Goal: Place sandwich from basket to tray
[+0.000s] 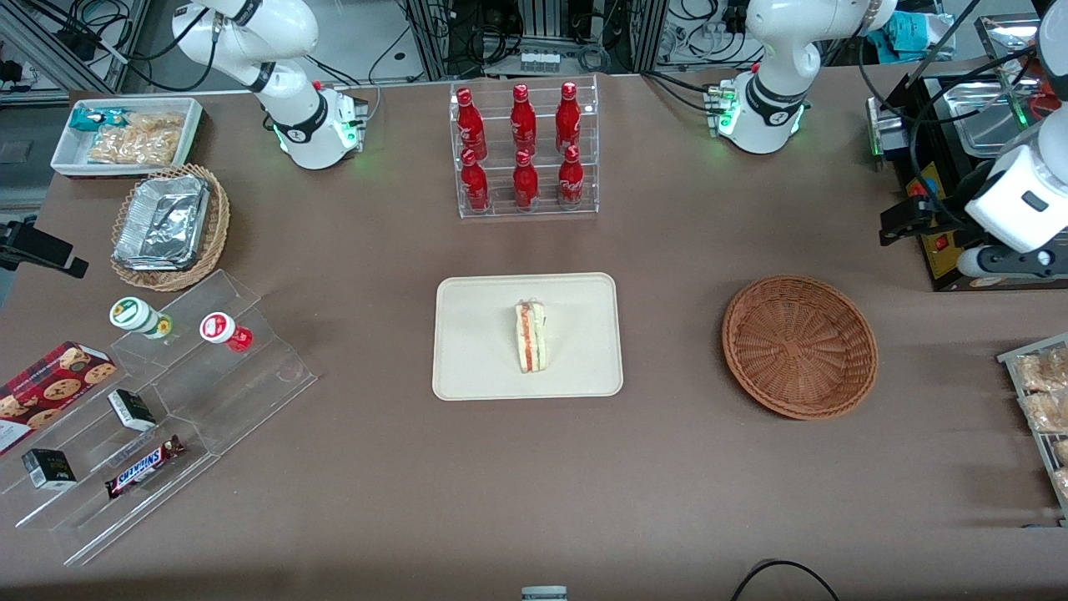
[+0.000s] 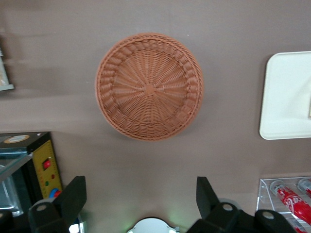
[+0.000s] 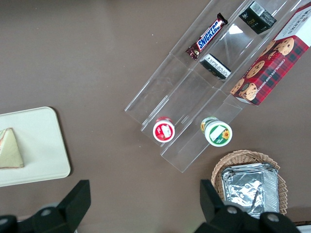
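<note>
Take the tray [image 1: 467, 367] as your dial's centre, with twelve pointing away from the front camera. The sandwich [image 1: 531, 336] lies on it just off centre toward three o'clock, well inside the rim. It is a pale wedge in clear wrap, its long edge running twelve to six and its red and green filling stripe facing up. It looks flat and settled, so I judge the placing done and only the withdrawal is left.

The basket [image 1: 799, 346] sits at three o'clock, well apart from the tray, with nothing in it. The pincer [image 2: 140, 183] hangs high above the counter [image 1: 534, 484], at roughly one o'clock from the basket. Its fingers are spread wide and grip nothing. Lift straight and keep that height. The black appliance [image 1: 926, 117] stands close beside the arm, so mind it. The bottle rack [image 1: 526, 150] at twelve o'clock is no concern.
</note>
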You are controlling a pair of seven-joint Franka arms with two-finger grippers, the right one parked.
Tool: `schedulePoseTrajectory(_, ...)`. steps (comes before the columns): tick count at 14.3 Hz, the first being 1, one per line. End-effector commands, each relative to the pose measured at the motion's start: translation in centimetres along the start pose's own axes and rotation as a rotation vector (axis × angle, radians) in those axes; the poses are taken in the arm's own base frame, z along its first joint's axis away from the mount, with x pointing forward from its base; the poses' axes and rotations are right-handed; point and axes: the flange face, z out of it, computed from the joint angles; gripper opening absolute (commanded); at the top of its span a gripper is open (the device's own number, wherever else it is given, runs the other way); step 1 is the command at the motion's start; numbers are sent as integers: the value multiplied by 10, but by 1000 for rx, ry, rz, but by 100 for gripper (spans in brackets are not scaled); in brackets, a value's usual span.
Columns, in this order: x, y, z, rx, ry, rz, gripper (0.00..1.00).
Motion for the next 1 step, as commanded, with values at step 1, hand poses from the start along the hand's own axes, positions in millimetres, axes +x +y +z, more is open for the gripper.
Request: schedulePoseTrajectory(1,-7,-1,-14,30,9,3,100)
